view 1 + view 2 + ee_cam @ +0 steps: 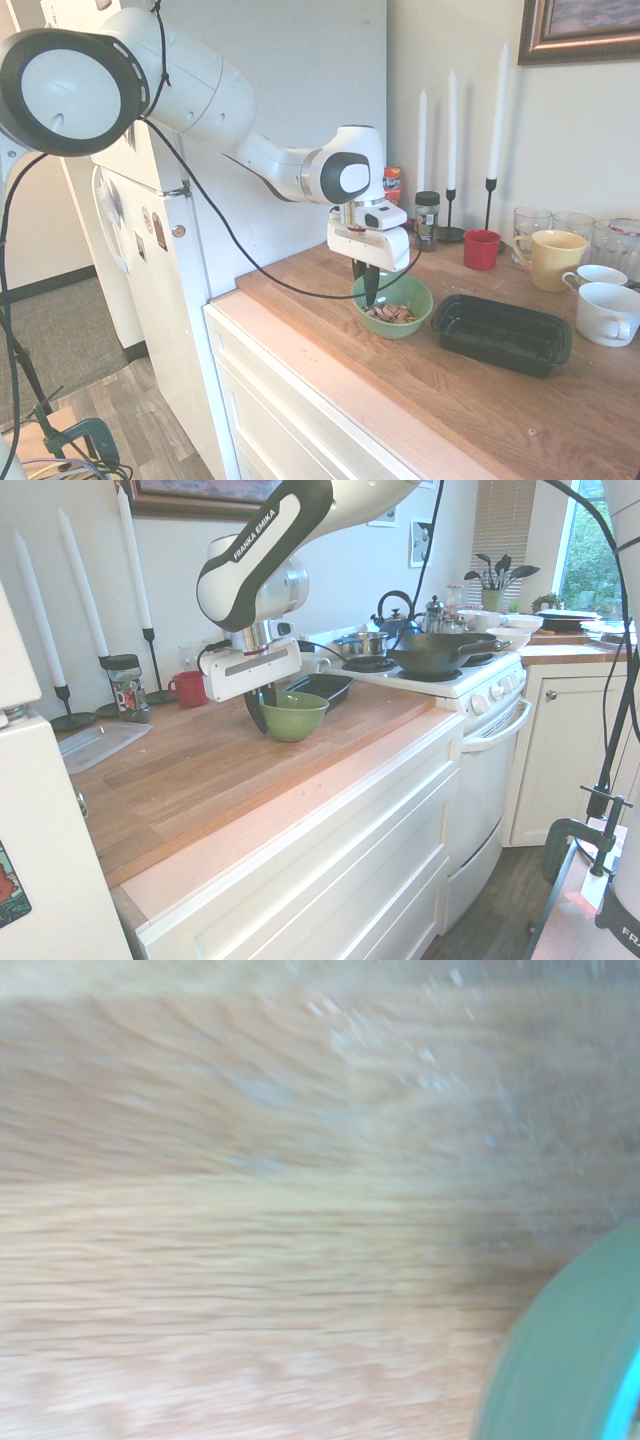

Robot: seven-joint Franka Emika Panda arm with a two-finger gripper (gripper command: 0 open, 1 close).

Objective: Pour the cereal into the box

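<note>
Gripper [369, 292]: points straight down at the near rim of the green bowl [393, 307]; fingers drawn together on that rim, one inside and one outside as far as the first exterior view shows; also seen from the opposite side [262, 712], where the dark fingers sit at the bowl's [293, 715] left edge
Green bowl: on or just above the wooden counter [480, 410]; cannot tell whether its base is touching the wood; a curved green edge [570, 1360] shows in the blurred wrist view against the wood grain [250, 1240]
Cereal [391, 313]: small heap of tan flakes inside the green bowl; none visible on the counter or in the box
Box [501, 333]: shallow black tray, just beside the bowl on the side toward the mugs; apart from it; interior looks bare; in the second exterior view [322, 687] it lies behind the bowl, toward the stove [440, 680]
Background, first exterior view: red cup [481, 249]; yellow mug [551, 258]; two white mugs [607, 312]; three white candles [453, 120] on dark holders; spice jar [427, 219]; all well apart from the gripper
Clear flat container [95, 745]: near the wall, left of the arm in the second exterior view
</note>
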